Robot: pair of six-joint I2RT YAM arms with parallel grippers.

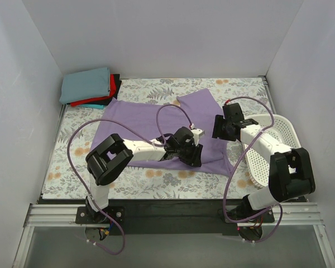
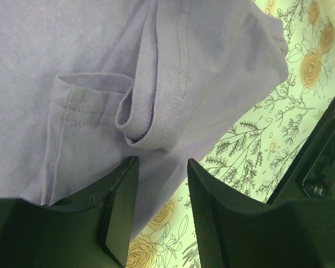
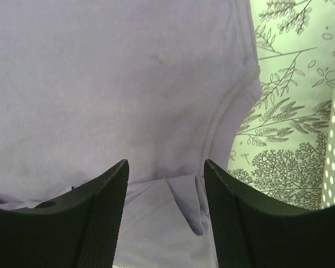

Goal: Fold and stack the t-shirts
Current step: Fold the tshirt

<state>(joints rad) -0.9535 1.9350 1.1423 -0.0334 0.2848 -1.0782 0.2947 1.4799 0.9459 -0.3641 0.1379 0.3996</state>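
A lavender-purple t-shirt (image 1: pixel 139 120) lies spread on the floral mat, its right side rumpled. My left gripper (image 1: pixel 185 149) hovers open over the shirt's near edge; in the left wrist view a folded sleeve hem (image 2: pixel 139 117) lies just beyond the fingertips (image 2: pixel 125 184). My right gripper (image 1: pixel 222 129) is open over the shirt's right edge; the right wrist view shows a curved seam (image 3: pixel 229 117) and a small fold (image 3: pixel 187 206) between the jaws. A stack of folded shirts, grey-blue (image 1: pixel 85 85) on top of red (image 1: pixel 113 84), black and teal, sits at the back left.
A white mesh basket (image 1: pixel 268 145) stands upright at the right, under my right arm. The floral mat (image 1: pixel 72 162) covers the table, with white walls close on three sides. Purple cables loop above both arms.
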